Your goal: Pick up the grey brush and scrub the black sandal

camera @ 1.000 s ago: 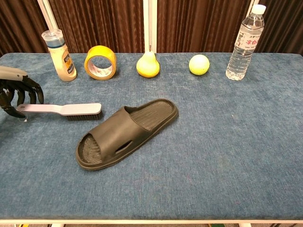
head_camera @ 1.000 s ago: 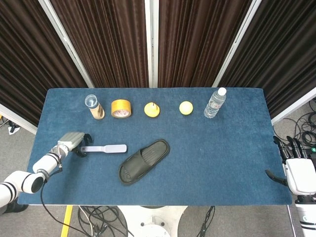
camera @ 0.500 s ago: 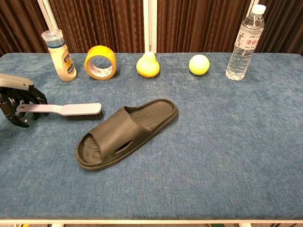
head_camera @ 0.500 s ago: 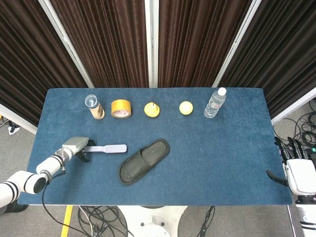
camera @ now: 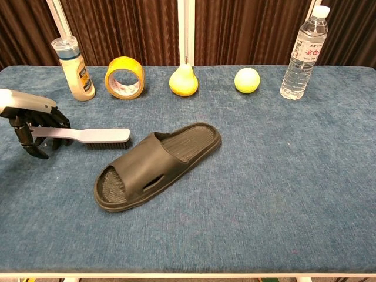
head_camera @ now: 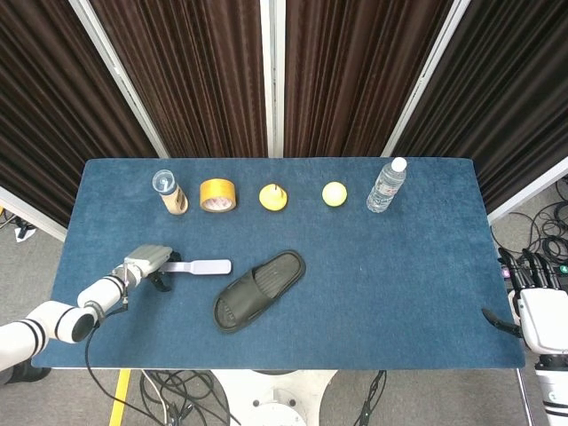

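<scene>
The grey brush [head_camera: 202, 265] lies flat on the blue table, bristles down, just left of the black sandal [head_camera: 259, 289]. In the chest view the brush [camera: 100, 136] points its handle to the left. My left hand [camera: 32, 126] has its fingers curled around the end of that handle. In the head view the left hand [head_camera: 146, 264] sits at the table's front left. The sandal [camera: 155, 164] lies sole down, slanted, a short gap from the brush head. My right hand [head_camera: 532, 297] hangs off the table's right edge, holding nothing, fingers apart.
Along the back of the table stand a small capped bottle [camera: 73, 69], a yellow tape roll [camera: 124, 77], a yellow pear-shaped object [camera: 183, 80], a yellow ball [camera: 247, 80] and a water bottle [camera: 302, 53]. Blue cloth [camera: 282, 176] covers the table.
My left hand has slid right along the table and is closing its fingers round the brush handle. The brush has shifted slightly right with it. The right hand has barely moved.
</scene>
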`<state>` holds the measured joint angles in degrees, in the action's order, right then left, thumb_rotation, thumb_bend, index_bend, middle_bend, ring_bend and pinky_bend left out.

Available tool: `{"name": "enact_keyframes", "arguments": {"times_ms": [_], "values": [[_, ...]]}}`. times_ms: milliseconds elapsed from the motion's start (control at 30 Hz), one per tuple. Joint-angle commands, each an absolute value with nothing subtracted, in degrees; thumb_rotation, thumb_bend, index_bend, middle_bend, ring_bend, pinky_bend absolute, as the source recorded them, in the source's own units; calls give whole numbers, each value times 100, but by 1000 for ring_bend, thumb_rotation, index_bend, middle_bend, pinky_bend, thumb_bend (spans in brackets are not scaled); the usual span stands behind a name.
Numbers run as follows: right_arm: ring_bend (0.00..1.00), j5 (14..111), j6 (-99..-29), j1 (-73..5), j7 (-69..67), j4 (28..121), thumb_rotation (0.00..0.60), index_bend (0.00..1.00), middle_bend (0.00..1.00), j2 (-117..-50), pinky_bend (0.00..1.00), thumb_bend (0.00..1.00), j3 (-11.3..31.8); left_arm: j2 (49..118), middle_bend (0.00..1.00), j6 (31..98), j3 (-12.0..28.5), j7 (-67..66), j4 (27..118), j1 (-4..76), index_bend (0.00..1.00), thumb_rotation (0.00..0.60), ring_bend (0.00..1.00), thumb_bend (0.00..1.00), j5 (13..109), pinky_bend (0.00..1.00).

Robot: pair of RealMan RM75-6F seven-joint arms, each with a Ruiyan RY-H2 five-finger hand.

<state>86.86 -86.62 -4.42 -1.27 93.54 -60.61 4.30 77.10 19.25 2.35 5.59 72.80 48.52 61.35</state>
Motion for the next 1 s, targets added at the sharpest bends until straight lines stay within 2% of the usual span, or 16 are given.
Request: {"name": "enact_keyframes", "arguments": {"times_ms": [33, 200, 367, 600, 767, 867, 1000], "values": [[0, 8683, -8671, -431, -134, 9357, 600, 0, 219, -6054, 47, 26, 428, 7792, 571, 1911, 82, 338, 7235, 5030, 484, 600, 584, 283, 5896, 677], [0, 8673, -8699, -404, -152, 9347, 600, 1, 221, -6066, 47, 26, 428, 7835, 629, 1999, -23, 131, 7277, 5216, 558, 600, 639, 308, 5583, 722], [0, 8651, -8708, -388, -174, 9329, 600, 1, 223, -6069, 47, 29, 435, 7899, 751, 2036, -89, 27, 7289, 5337, 689, 600, 760, 322, 5406, 820], [0, 8627, -8686, -380, -177, 9330, 600, 3, 230, -6076, 47, 42, 436, 8153, 847, 2258, -172, -136, 7098, 5427, 774, 600, 835, 318, 5173, 931], [0, 8617, -8658, -384, -192, 9329, 600, 4, 232, -6082, 47, 42, 434, 8317, 932, 2496, -142, -136, 7003, 5367, 905, 600, 903, 311, 4949, 993], [0, 8605, -8649, -379, -203, 9336, 600, 7, 234, -6079, 47, 42, 434, 8425, 990, 2816, -43, -48, 6941, 5216, 983, 600, 960, 403, 4942, 1000], [0, 8597, -8644, -368, -198, 9363, 600, 15, 237, -6060, 47, 42, 428, 8609, 1000, 3790, 205, 373, 6890, 4704, 1000, 600, 999, 520, 5442, 1000]]}}
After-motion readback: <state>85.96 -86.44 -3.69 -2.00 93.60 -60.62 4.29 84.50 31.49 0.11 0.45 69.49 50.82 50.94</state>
